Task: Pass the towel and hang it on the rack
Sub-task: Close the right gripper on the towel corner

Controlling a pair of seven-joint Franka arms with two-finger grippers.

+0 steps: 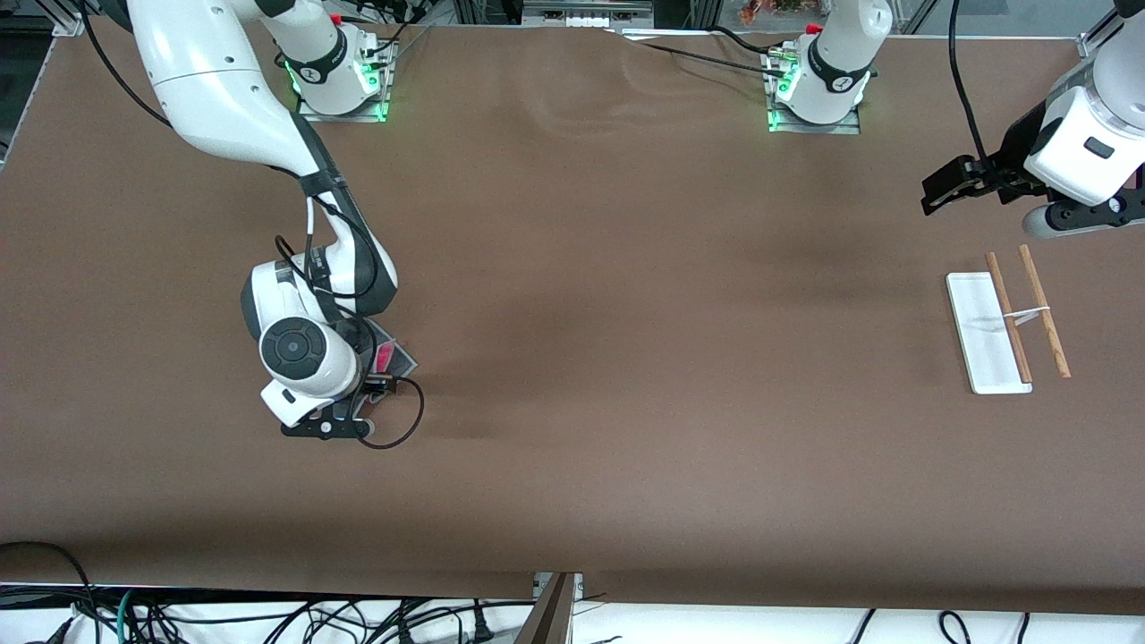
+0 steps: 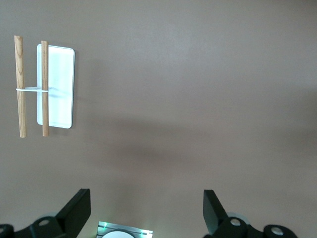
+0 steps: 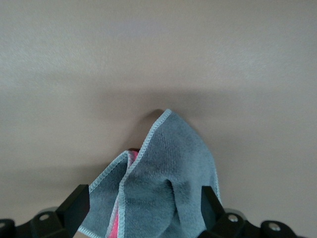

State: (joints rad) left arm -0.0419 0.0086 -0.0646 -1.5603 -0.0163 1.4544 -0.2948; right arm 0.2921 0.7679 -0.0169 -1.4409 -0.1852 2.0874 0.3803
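Your right gripper (image 3: 143, 210) is low over the towel (image 3: 163, 183) toward the right arm's end of the table. Its fingers (image 3: 77, 203) stand spread wide on either side of the bunched cloth and have not pinched it; nothing is held.

The towel lies crumpled on the brown table (image 1: 572, 358), folded so that a strip of pink-red reverse shows between grey layers, with a pale stitched edge running up to a raised corner. In the front view only a small patch of it (image 1: 386, 356) shows beside the wrist.

Judged from its look, it is light, soft and limp. It will sag and drape once lifted and will not hold a shape. A pinch through the thick folded middle should carry all layers; a pinch on the single stitched corner risks a thin, slipping hold.

Your left gripper (image 2: 146, 210) waits in the air with its fingers apart and empty, near the rack (image 1: 1006, 326). The rack stands toward the left arm's end of the table, well apart from the towel, both rods bare.
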